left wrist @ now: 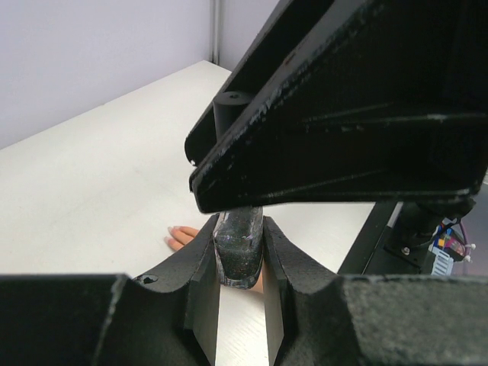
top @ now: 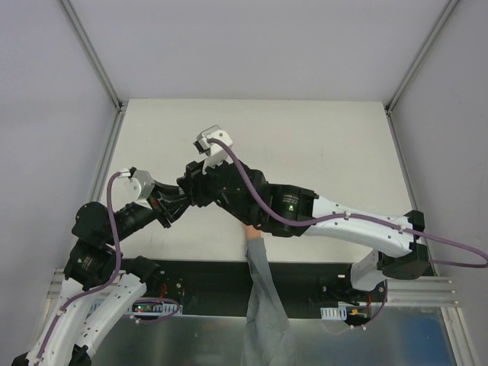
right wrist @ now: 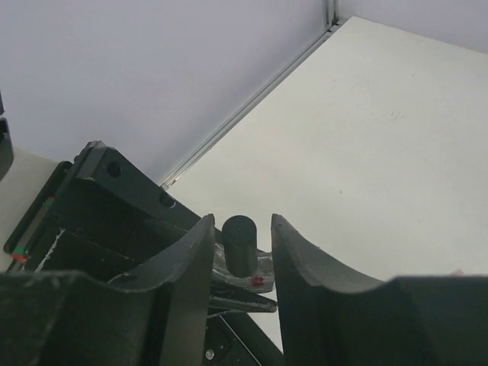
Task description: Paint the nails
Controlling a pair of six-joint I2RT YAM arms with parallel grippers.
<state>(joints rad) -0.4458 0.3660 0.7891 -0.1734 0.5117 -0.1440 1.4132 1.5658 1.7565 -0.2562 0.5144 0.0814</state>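
My left arm [top: 114, 223] and right arm [top: 335, 213] meet over the left part of the big white table [top: 320, 145]. A small peach pretend hand [top: 254, 231] in a long grey sleeve [top: 263, 305] lies at the near edge, mostly tucked under my right arm. My left gripper [left wrist: 240, 305] is squeezed tight on a little dark sparkly glass bottle [left wrist: 239, 252]. My right gripper [right wrist: 242, 221] is partly open, one finger on each side of the bottle's round black cap [right wrist: 240, 245] with a thin gap on both sides, and the nails [left wrist: 171, 239] sit on fingertips resting on the table near the bottle, too tiny to tell from the skin.
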